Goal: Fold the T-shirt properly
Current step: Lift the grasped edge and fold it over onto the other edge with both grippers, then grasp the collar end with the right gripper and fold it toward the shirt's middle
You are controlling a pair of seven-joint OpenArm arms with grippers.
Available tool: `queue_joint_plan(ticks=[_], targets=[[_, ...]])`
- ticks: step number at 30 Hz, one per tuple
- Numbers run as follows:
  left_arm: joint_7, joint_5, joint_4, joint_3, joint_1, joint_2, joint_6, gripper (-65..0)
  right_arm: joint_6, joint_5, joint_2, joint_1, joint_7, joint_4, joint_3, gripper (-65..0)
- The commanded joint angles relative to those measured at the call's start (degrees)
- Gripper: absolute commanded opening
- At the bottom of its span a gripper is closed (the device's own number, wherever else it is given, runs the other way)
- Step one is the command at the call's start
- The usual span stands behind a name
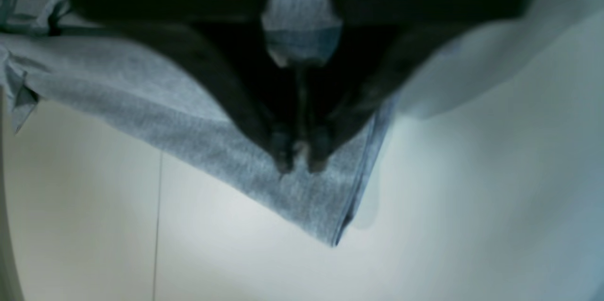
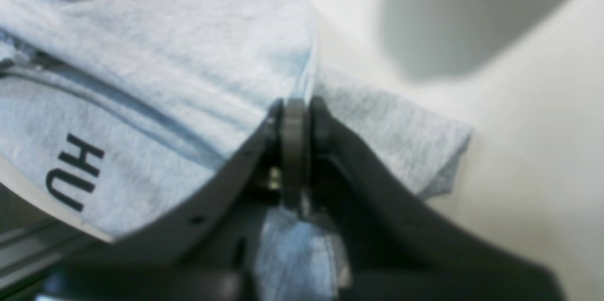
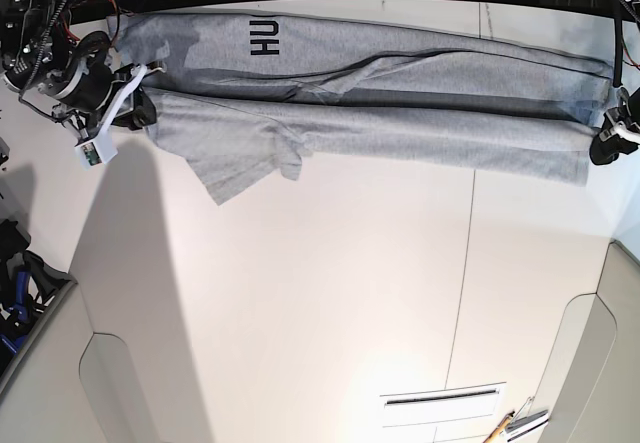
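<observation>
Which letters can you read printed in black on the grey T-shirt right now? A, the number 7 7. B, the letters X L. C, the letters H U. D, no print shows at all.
C: the base view shows black block letters H U on the far strip of the T-shirt, near the arm on that view's left, and the right wrist view shows the same H U on the cloth beside its fingers.

We've got a white desk (image 3: 330, 293) here with a thin seam running down it. The grey T-shirt (image 3: 400, 103) lies stretched across its far edge, one sleeve flopped forward.
</observation>
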Motion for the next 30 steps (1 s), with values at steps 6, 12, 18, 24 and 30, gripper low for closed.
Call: queue_joint_plan(ticks=[6, 12, 18, 24, 30], targets=[[-1.0, -1.6, 1.1, -0.5, -0.4, -1.6, -2.0, -37.9, 0.1, 3.1, 0.8, 1.5, 1.9, 2.8, 0.5, -36.6], [-1.0, -5.4, 1.3, -0.6, -0.4, -1.6, -3.3, -37.9, 0.0, 3.0, -1.0, 6.8, 7.4, 5.2, 0.5, -36.6], [-1.2, -5.3, 1.3, -0.6, -0.4, -1.6, -3.2, -37.9, 0.0, -4.7, -5.1, 14.0, 12.2, -1.1, -1.8, -36.3], [-1.2, -5.2, 1.3, -0.6, -0.4, -1.6, -3.3, -37.9, 0.0, -9.7, -5.4, 21.6, 13.8, -17.3, -6.1, -36.3], [-1.2, -5.3, 1.3, -0.6, -0.4, -1.5, -3.3, -37.9, 0.2, -5.8, -5.4, 25.2, 13.5, -31.2, -10.0, -36.4]])
